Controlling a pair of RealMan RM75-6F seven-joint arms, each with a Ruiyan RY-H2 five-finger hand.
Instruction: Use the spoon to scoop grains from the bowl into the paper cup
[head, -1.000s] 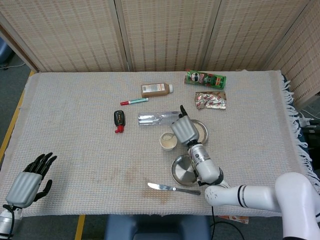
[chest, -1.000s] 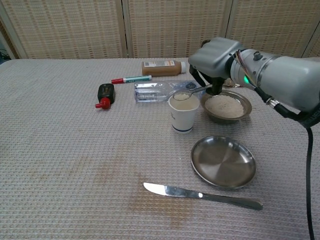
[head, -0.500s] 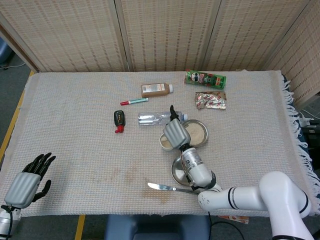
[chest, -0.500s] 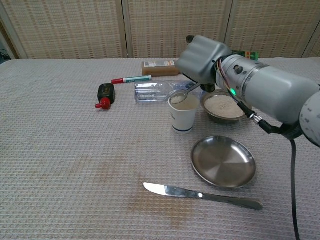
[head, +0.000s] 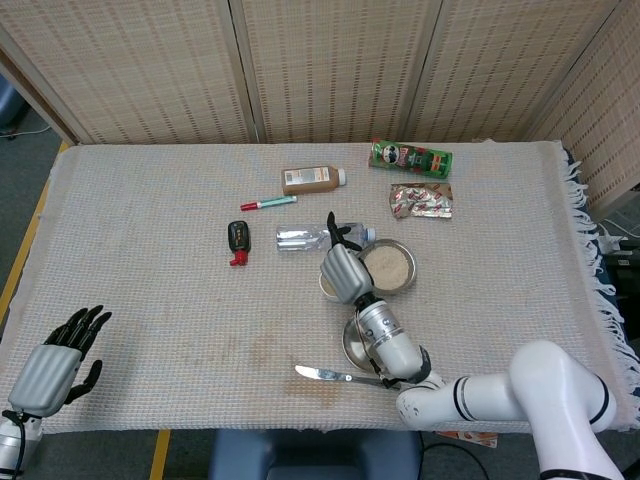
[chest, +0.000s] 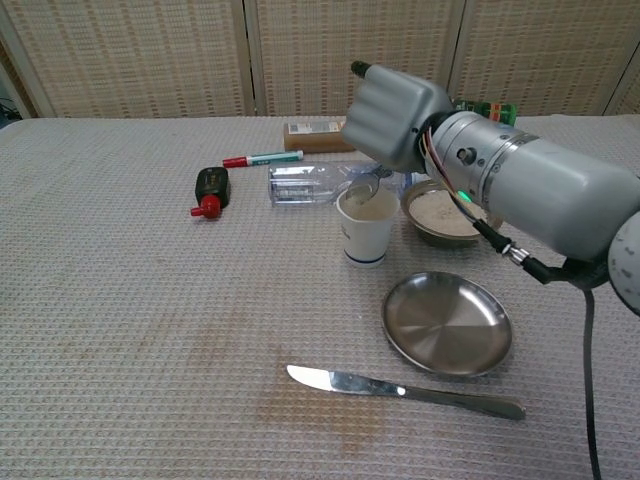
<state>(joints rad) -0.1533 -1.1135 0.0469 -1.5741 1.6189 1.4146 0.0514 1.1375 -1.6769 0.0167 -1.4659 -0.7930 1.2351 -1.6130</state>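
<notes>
A woven cloth covers the table (head: 150, 250); wicker screens (head: 330, 70) stand behind. Only the head view shows the left robot hand (head: 55, 362), empty, fingers apart, at the near-left corner. The right robot hand (chest: 392, 120) grips the spoon (chest: 362, 187) over the paper cup (chest: 366, 228).

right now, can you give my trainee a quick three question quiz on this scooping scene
1. True or false: the right hand holds the spoon tipped over the paper cup.
2. Which lies nearest the table's front edge? A) red-capped marker B) table knife C) clear plastic bottle
3. Fill in: the bowl of grains stands directly behind the empty steel ____.

Key
1. True.
2. B. The knife lies in front of the plate; the marker and bottle lie behind the cup.
3. Plate.
</notes>
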